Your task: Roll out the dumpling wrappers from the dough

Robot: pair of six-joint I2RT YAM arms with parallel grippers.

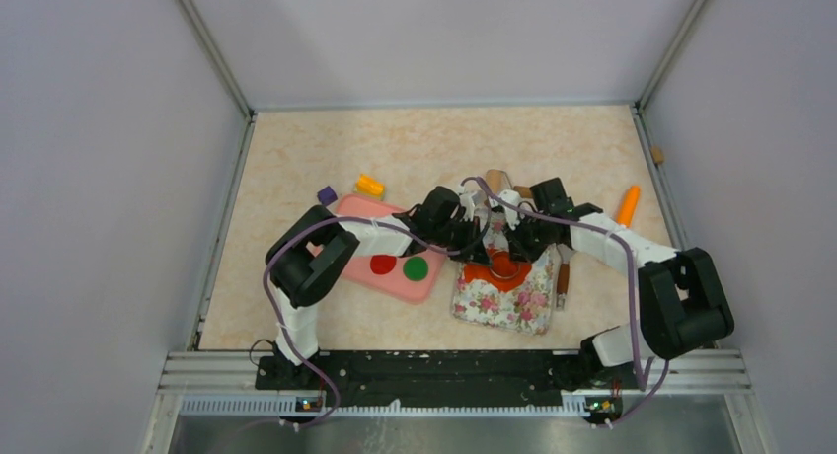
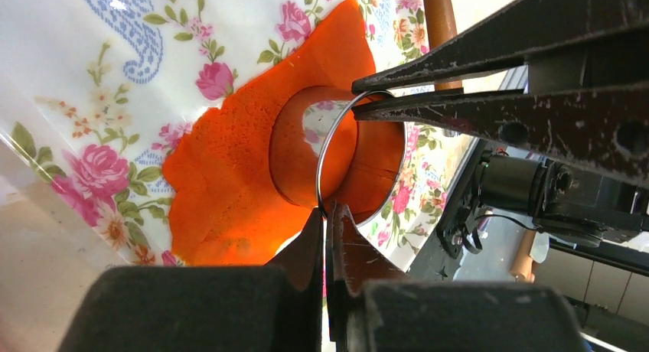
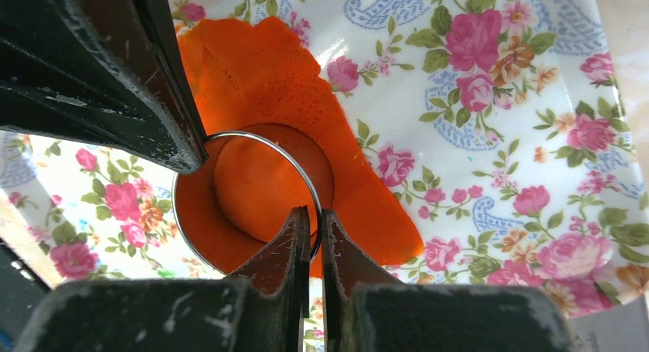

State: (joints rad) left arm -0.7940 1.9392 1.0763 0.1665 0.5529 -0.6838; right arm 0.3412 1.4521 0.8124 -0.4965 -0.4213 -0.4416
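While both arms hung over the floral mat (image 1: 513, 311), the left gripper (image 2: 327, 214) was clamped tight on one side of the ring cutter (image 2: 325, 157), and the right gripper (image 3: 314, 218) pinched the opposite side, so neither was nearer. The ring stood upright, pressed into the dough (image 2: 222, 191), which lay flat on the mat's far half, directly under both sets of jaws. An orange disc (image 3: 256, 184) sat inside the ring. The red disc (image 1: 383, 264) and green disc (image 1: 416, 268) lay off the mat's left edge. Any lift, I'd judge, wanted to go straight up.
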